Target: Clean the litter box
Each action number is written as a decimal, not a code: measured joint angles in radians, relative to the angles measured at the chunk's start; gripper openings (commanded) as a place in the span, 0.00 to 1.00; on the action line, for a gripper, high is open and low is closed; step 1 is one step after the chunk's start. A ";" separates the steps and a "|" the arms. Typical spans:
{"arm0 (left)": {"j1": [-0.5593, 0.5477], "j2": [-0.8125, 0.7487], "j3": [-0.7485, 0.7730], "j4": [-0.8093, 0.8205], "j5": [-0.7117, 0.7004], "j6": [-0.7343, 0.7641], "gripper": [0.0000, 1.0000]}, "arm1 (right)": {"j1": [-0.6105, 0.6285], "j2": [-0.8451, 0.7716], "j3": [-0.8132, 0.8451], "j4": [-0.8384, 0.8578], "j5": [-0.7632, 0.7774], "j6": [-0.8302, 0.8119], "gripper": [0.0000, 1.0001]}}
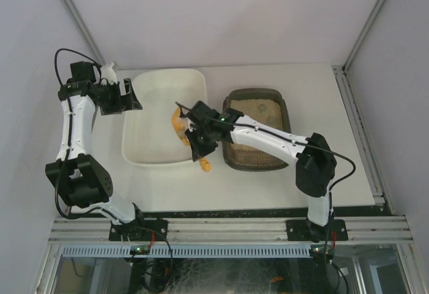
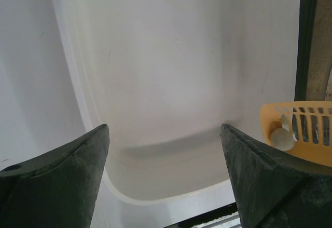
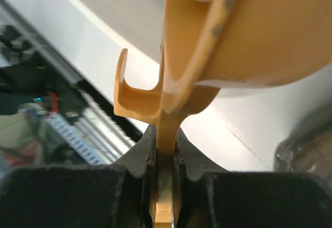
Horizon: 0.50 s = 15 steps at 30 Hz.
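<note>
White tub [image 1: 157, 163]: large, rectangular with rounded corners, on the left half of the table; its inside is bare white
Orange scoop [image 1: 179, 125]: slotted plastic, tilted over the tub's right rim, head above the tub's inside, hooked handle end just off the tub's near right corner
Pale lump [image 2: 281, 138]: rounded, whitish, lying in the scoop's head against the slots
Table [image 1: 322, 93]: white top, bearing the tub
Frame rails [image 1: 228, 227]: aluminium, along the table's near edge
Walls [image 1: 221, 13]: plain white panels behind and at both sides
</note>
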 measured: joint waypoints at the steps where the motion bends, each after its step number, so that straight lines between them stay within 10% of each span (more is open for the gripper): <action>1: 0.002 0.000 0.000 0.000 0.002 -0.005 0.92 | 0.015 0.019 0.018 -0.032 0.045 -0.011 0.00; 15: 0.018 -0.024 -0.079 0.046 -0.004 -0.030 0.93 | 0.228 0.203 0.200 -0.330 0.693 -0.166 0.00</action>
